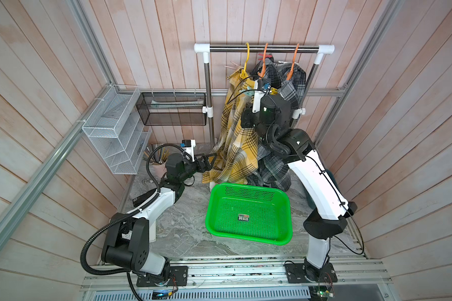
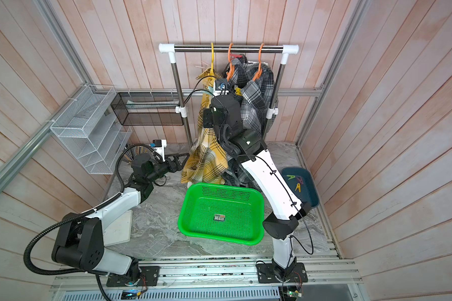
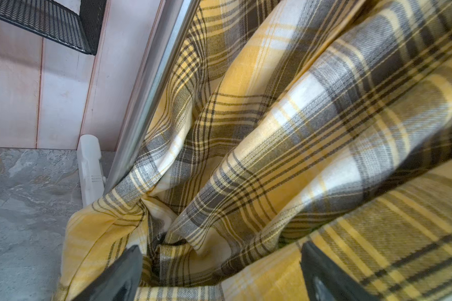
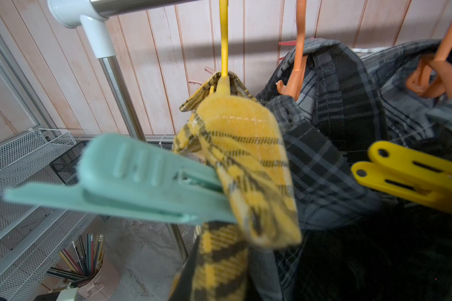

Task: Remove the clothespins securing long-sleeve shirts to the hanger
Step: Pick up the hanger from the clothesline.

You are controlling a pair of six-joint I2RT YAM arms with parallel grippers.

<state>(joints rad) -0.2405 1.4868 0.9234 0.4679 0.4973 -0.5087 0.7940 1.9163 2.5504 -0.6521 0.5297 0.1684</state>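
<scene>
A yellow plaid shirt (image 1: 235,140) hangs on a yellow hanger (image 1: 247,56). Beside it, grey plaid shirts (image 1: 290,83) hang on orange hangers (image 1: 264,60). A teal clothespin (image 4: 131,179) bites the yellow shirt's shoulder (image 4: 245,146), and a yellow clothespin (image 4: 412,177) sits on grey cloth. Red (image 1: 265,55) and beige (image 1: 231,66) clothespins show behind. My right gripper (image 4: 219,281) is raised by the teal clothespin, its jaws close together around a fold of yellow shirt. My left gripper (image 3: 219,271) stands open low at the yellow hem (image 3: 245,182), with cloth lying loosely between its fingers (image 3: 120,276).
A green basket (image 1: 212,208) lies on the marble table in front of the rack (image 1: 264,47). A dark blue tray (image 2: 311,192) holding loose clothespins sits behind my right arm. A white wire shelf (image 1: 115,125), a black mesh bin (image 1: 172,109) and a pencil cup (image 1: 157,166) stand to the left.
</scene>
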